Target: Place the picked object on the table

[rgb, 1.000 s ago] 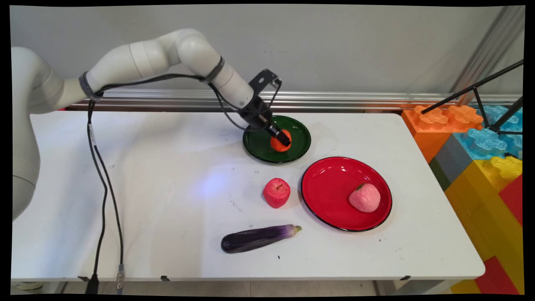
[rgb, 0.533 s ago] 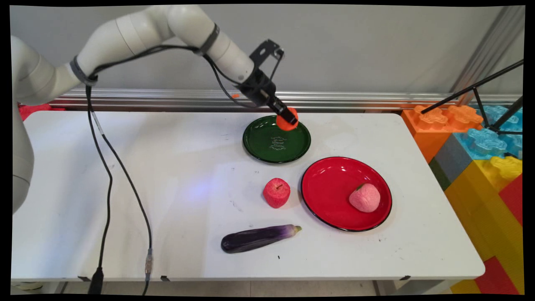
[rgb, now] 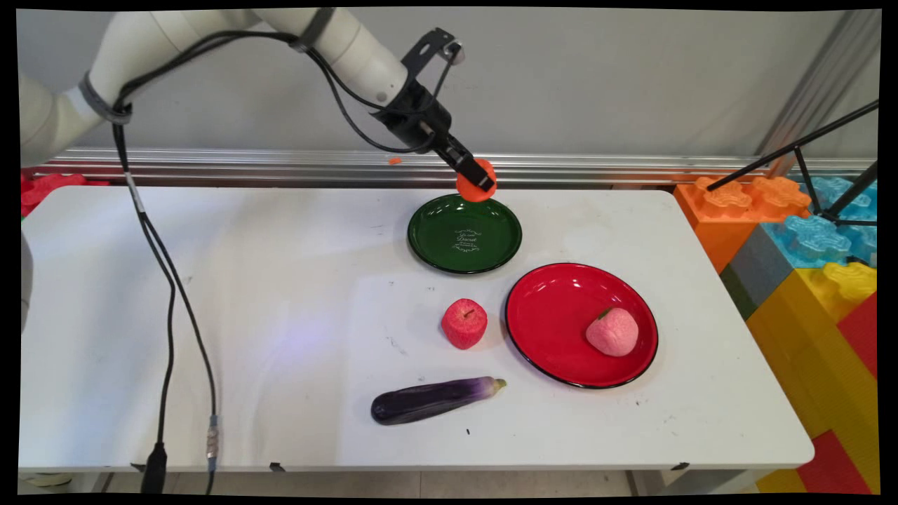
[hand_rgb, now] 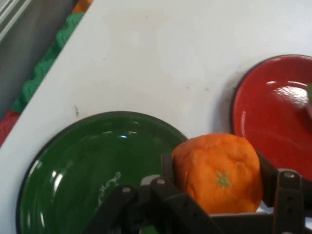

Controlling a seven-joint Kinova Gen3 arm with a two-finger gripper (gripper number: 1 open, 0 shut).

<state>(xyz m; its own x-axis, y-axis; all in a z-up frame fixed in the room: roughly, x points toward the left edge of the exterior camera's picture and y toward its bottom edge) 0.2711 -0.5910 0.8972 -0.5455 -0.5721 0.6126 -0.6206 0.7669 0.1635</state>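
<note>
The arm slants down from the upper left, its gripper (rgb: 477,179) raised above the far rim of a green plate (rgb: 435,242), fingers clamped on an orange (rgb: 474,189). Farther right, a red plate (hand_rgb: 273,117) is cut off in the hand view.

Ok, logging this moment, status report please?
Gripper shut on orange, held above green plate's far rim. Red plate with pink apple nearby.
</note>
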